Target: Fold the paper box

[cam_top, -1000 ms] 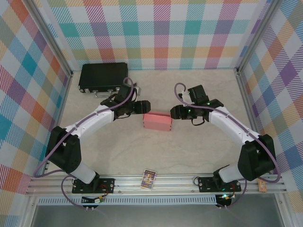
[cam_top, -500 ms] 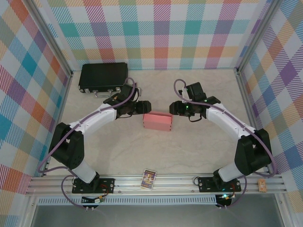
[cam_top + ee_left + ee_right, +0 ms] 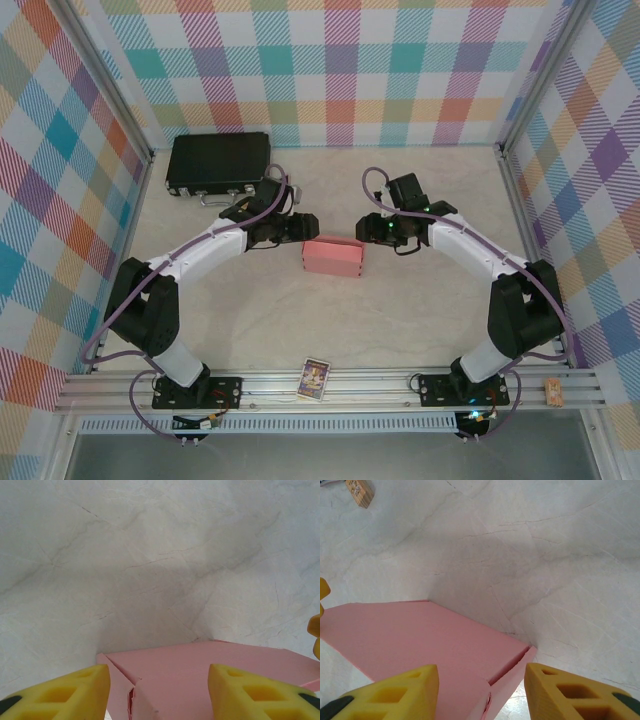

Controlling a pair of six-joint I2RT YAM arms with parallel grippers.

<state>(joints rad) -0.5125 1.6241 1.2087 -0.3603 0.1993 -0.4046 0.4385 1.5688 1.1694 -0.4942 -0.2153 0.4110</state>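
The paper box (image 3: 332,257) is a small, not fully closed salmon-pink box lying in the middle of the table. My left gripper (image 3: 300,228) hovers at its left end and my right gripper (image 3: 372,231) at its right end. In the left wrist view the box (image 3: 210,675) fills the bottom, with a slit at its near corner; the left gripper (image 3: 159,690) stands open, its yellow fingers (image 3: 65,692) straddling that corner. From the right wrist the box (image 3: 420,635) lies below the open right gripper (image 3: 481,690), whose fingers (image 3: 570,690) flank the corner with a slightly raised flap edge.
A black hard case (image 3: 218,163) sits at the back left, close behind the left arm. A small card (image 3: 315,378) and a tan block (image 3: 553,392) rest on the front rail. Checked walls enclose three sides. Another small tan block (image 3: 359,490) lies on the table.
The right arm has swung a little to the left and back, bringing its gripper closer over the box's right end. The left gripper shifted slightly. The box has not moved.
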